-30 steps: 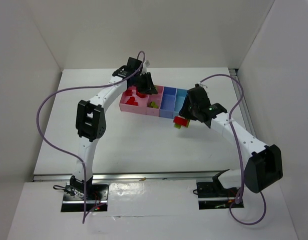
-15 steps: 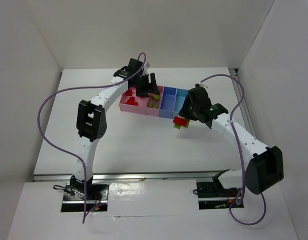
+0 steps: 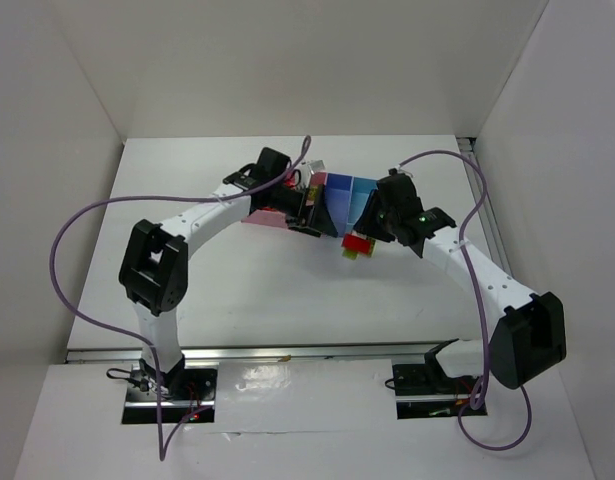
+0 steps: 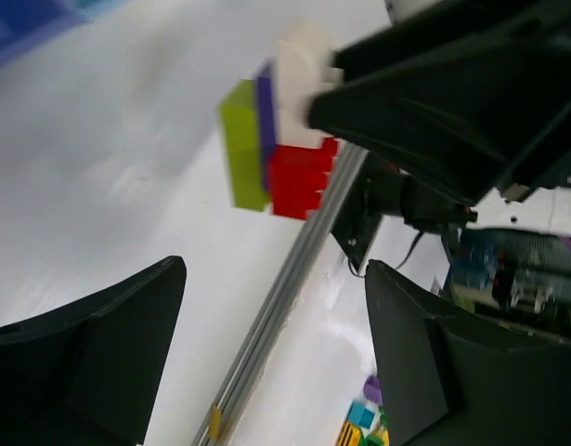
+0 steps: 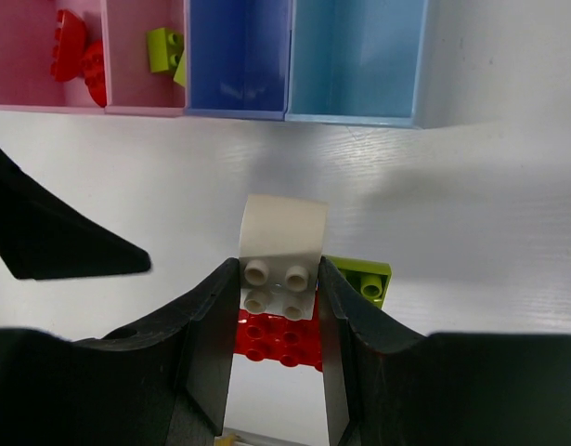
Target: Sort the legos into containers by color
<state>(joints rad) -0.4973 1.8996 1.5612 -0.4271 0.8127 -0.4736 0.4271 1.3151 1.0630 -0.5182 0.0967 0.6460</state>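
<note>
One lego clump in the right end effector
its white top is pinched tight; the left end effector is wide apart

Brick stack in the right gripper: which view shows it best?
Right wrist: the brick stack sits sharp in the right gripper, white above red, yellow-green beside. Left wrist shows it side-on, blurred; top external, a tiny red-green speck.

White table; white walls around it; metal rail along its near edge.
</note>
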